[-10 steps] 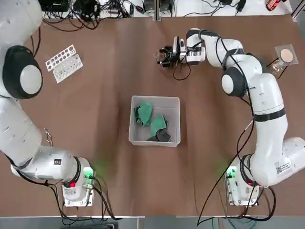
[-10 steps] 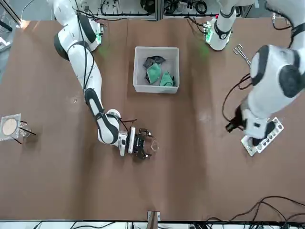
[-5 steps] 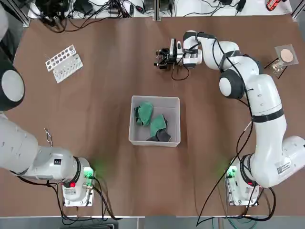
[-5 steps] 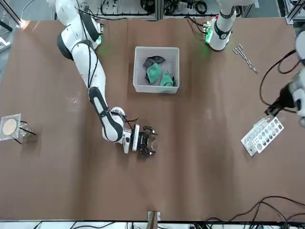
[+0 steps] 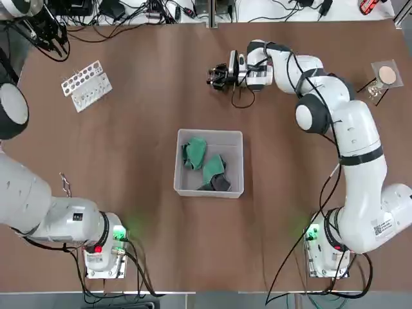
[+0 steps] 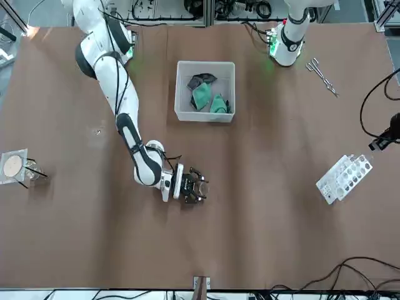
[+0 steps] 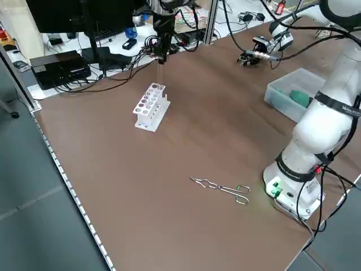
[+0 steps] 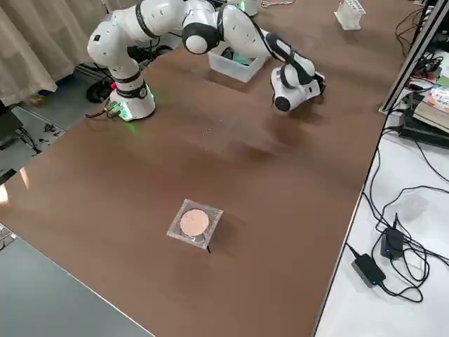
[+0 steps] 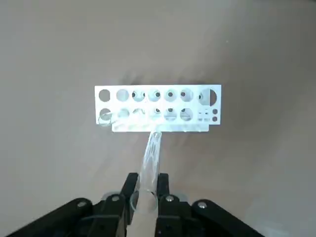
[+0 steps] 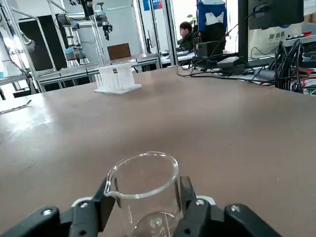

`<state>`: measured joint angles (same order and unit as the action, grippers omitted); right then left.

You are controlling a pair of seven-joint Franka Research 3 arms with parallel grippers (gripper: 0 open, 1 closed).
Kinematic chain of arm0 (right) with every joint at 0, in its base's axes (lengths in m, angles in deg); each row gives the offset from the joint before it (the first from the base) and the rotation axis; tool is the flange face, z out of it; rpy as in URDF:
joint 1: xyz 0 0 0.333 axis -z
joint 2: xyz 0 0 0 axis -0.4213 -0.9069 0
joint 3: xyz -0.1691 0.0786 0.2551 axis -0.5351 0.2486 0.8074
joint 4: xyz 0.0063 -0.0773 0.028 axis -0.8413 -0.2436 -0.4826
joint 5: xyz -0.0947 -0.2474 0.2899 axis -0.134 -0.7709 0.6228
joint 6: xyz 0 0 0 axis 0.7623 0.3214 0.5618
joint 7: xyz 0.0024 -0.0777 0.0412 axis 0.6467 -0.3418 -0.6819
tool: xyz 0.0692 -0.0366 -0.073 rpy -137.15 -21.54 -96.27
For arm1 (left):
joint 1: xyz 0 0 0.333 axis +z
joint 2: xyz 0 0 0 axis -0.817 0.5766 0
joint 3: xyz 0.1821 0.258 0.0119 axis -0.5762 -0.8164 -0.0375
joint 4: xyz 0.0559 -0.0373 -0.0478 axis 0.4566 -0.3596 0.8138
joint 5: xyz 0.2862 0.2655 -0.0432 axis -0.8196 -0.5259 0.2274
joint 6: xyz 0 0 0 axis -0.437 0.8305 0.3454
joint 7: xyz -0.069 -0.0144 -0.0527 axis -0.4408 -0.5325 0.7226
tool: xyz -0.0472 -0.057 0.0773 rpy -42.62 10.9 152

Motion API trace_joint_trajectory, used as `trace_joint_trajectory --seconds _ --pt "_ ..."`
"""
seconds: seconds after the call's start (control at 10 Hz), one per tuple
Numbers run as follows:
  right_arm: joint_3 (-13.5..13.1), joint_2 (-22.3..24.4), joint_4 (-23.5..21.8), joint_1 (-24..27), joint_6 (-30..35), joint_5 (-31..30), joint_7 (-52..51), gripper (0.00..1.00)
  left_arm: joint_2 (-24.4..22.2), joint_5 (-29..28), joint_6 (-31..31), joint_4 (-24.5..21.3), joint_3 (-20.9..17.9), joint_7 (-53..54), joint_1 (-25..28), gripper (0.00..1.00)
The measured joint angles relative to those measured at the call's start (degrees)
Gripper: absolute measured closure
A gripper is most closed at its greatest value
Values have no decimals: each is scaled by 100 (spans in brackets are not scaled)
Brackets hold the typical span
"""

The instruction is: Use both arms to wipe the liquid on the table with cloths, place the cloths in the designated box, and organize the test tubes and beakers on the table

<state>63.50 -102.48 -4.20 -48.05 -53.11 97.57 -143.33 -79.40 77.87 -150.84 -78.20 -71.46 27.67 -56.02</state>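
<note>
A small clear beaker (image 10: 143, 182) stands on the brown table (image 5: 129, 161) at the far middle. My right gripper (image 5: 215, 76) lies low and level there, its fingers (image 10: 190, 197) pressed on either side of the glass. High over the table's far left, my left gripper (image 9: 146, 180) is shut on a clear test tube (image 9: 150, 153) that hangs above the white perforated rack (image 5: 87, 85). Two green cloths (image 5: 195, 153) with dark patches lie inside the grey box (image 5: 210, 134) at the table's centre.
A wire stand with a round pale disc (image 5: 386, 76) sits at the far right corner. Metal tongs (image 7: 220, 188) lie near the left arm's base. Cables and equipment (image 5: 129, 9) crowd the edge beyond the table.
My right gripper's fingers have closed in on the beaker. The left arm has moved across to above the rack at the far left, carrying the test tube.
</note>
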Motion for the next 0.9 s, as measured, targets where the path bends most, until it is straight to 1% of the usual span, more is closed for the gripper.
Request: trace_joint_trajectory --seconds 0.2,0.4,0.5,0.9 --pt "0 -1 2 -6 -10 2 2 38 238 125 -259 27 -100 218 36 79" --pt "0 -1 6 -12 -26 4 5 43 335 143 -302 87 -179 317 47 79" --pt "0 -1 11 -15 -37 5 8 49 359 143 -306 111 -187 320 47 79" --pt "-32 0 92 5 -126 16 6 50 494 143 -306 122 -200 320 110 79"
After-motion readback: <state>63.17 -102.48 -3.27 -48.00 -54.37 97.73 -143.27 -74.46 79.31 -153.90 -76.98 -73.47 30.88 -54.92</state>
